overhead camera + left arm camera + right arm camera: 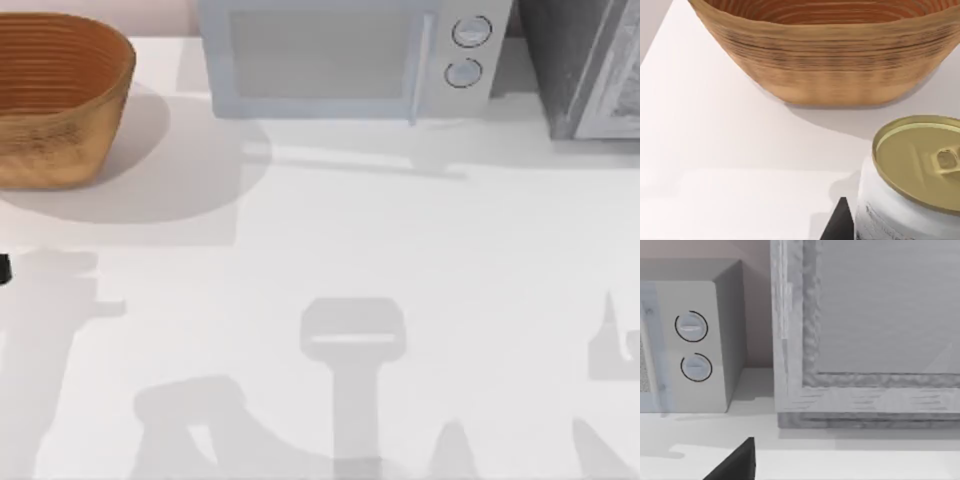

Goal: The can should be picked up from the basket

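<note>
Seen from the left wrist: small can (912, 185), gold pull-tab lid over a white body, outside the wicker basket (830, 65), near its outer wall but apart from it, over the white table (715, 150). Dark edge of the left gripper (840, 222) just beside the can (spread or pinching, impossible to tell; likewise standing or lifted).

From above: basket in the table's far left corner, microwave (340, 60) along the far edge, grey framed panel (590, 70) in the far right corner.

From the right wrist: microwave dials and panel close up, dark tip of the right gripper (735, 462) low in front, claw state impossible to tell.
</note>
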